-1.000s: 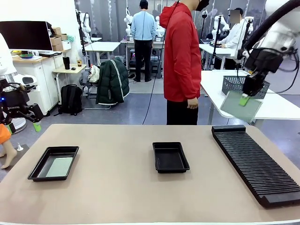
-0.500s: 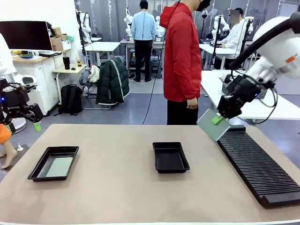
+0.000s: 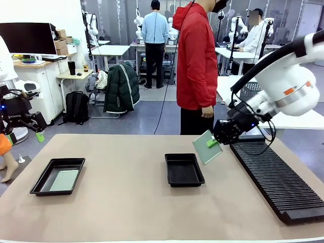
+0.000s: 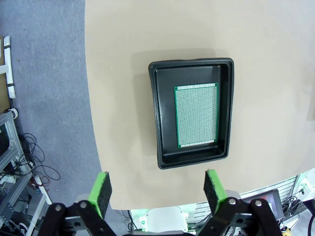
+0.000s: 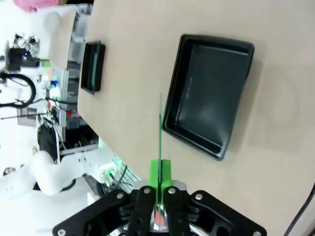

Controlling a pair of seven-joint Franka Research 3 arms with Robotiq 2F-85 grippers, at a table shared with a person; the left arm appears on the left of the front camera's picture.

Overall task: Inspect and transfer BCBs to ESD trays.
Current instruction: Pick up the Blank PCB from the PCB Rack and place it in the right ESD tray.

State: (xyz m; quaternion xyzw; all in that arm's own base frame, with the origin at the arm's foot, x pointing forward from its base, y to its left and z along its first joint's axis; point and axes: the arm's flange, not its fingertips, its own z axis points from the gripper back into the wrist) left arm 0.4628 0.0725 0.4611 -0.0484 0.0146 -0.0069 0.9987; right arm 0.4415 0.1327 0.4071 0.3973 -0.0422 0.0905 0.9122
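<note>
Landmark: middle shallow black plastic tray [image 3: 184, 169], flared rim, nothing in it, on the tan table [image 3: 126, 202]. Right gripper [image 3: 213, 143] hangs above and just right of that tray, fingers clamped on a thin flat green rectangular circuit board [image 3: 206, 147], gripped at one edge and tilted in the air, not touching tray or table. From the right wrist the board [image 5: 160, 128] is edge-on, over the table just beside the tray's [image 5: 209, 93] rim. Long black ribbed slotted rack [image 3: 276, 174] lies right of the tray. Second identical black tray [image 3: 58, 175] sits far left of it, a pale green board [image 4: 196, 115] flat on its floor. Left gripper [image 4: 156, 191] is above that tray, fingers wide apart, holding nothing. Person in a red hooded jacket [image 3: 196, 61] stands beyond the middle tray.
</note>
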